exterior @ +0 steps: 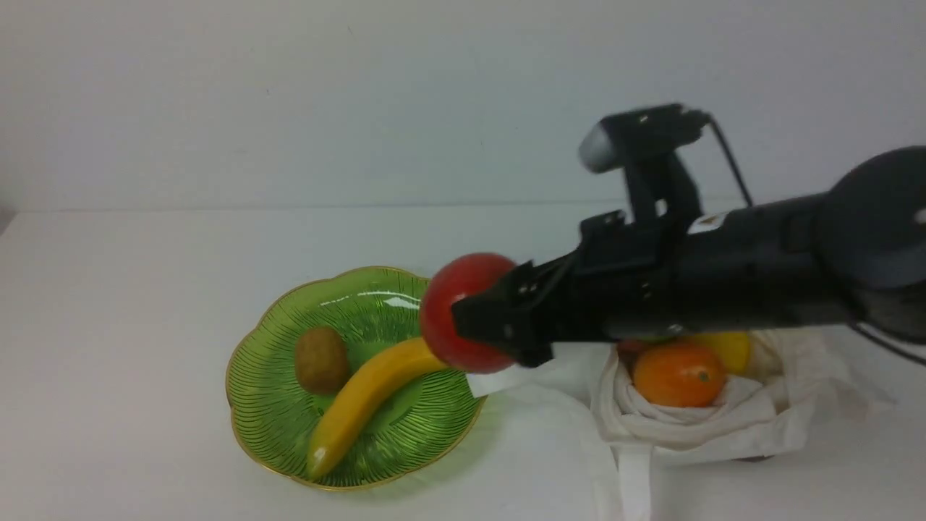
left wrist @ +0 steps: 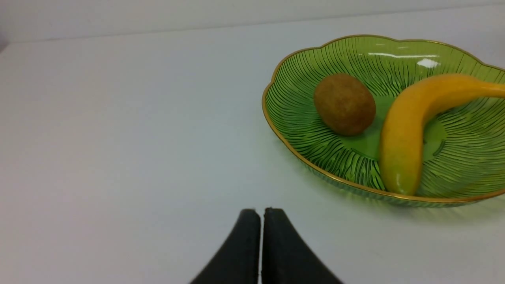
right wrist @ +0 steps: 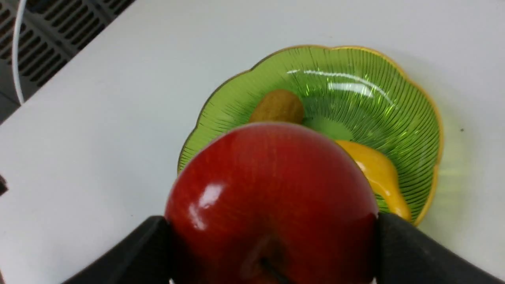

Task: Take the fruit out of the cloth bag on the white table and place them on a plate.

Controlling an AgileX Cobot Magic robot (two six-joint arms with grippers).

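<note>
My right gripper (exterior: pixel 470 322) is shut on a red apple (exterior: pixel 457 304) and holds it in the air above the right rim of the green plate (exterior: pixel 278 423). In the right wrist view the apple (right wrist: pixel 272 197) sits between both fingers (right wrist: pixel 410 252). The plate holds a yellow banana (exterior: pixel 362 398) and a brown kiwi (exterior: pixel 320 359). The cloth bag (exterior: pixel 694 427) lies open on the white table (exterior: pixel 108 325) to the right of the plate, with an orange (exterior: pixel 678 374) and a yellow fruit (exterior: pixel 727 349) in it. My left gripper (left wrist: pixel 260 213) is shut and empty, low over the table near the plate (left wrist: pixel 300 114).
A strap of the bag (exterior: pixel 633 481) runs toward the table's front edge. A white label (exterior: pixel 492 382) lies beside the plate. A plain wall (exterior: pixel 362 94) stands behind the table. A vent grille (right wrist: pixel 35 39) shows past the table edge in the right wrist view.
</note>
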